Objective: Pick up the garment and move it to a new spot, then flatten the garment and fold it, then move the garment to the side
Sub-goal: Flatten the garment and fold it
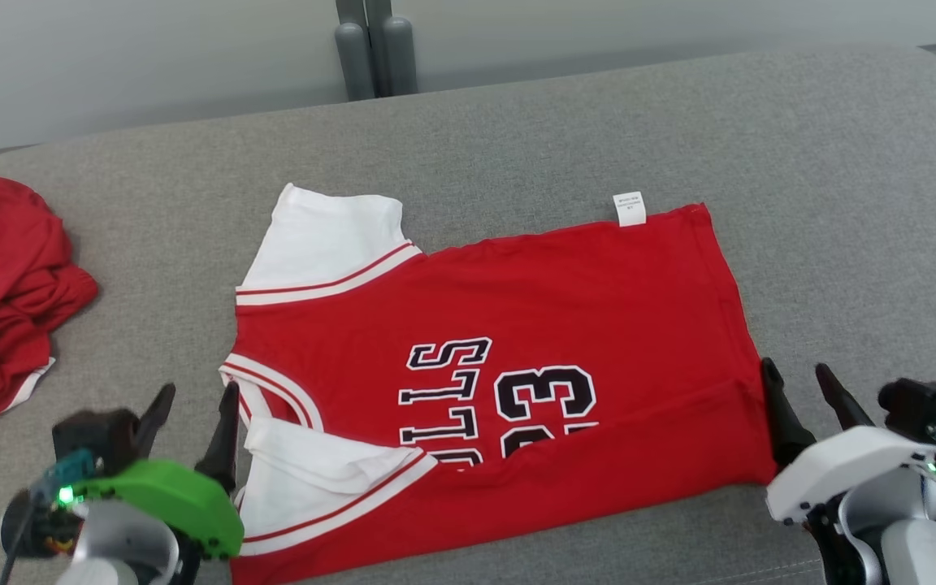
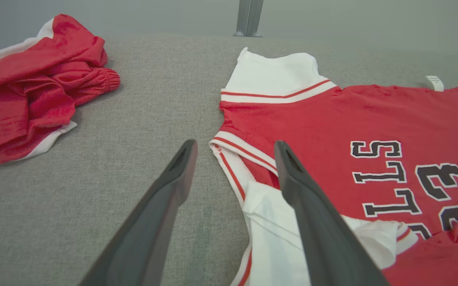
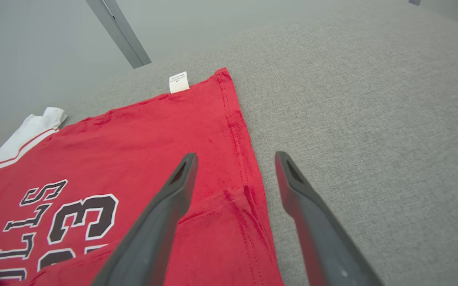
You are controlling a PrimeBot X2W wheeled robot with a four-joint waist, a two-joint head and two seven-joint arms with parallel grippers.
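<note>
The garment (image 1: 533, 325) is a red jersey with white sleeves and black lettering, lying spread on the grey cushion with its near edge folded over the number. My left gripper (image 1: 196, 418) stands open just above its collar end, one finger over the white sleeve (image 2: 276, 238). At the opposite end my right gripper (image 1: 801, 398) is open astride the hem edge (image 3: 249, 190). Nothing is held between either pair of fingers. The jersey (image 2: 364, 131) lies to the right in the left wrist view and to the left, as the jersey (image 3: 133, 159), in the right wrist view.
A second crumpled red and white garment (image 1: 5, 292) lies at the left of the grey cushion (image 1: 842, 203); it is the heap (image 2: 34, 83) in the left wrist view. A grey post (image 1: 374, 49) stands beyond the far edge.
</note>
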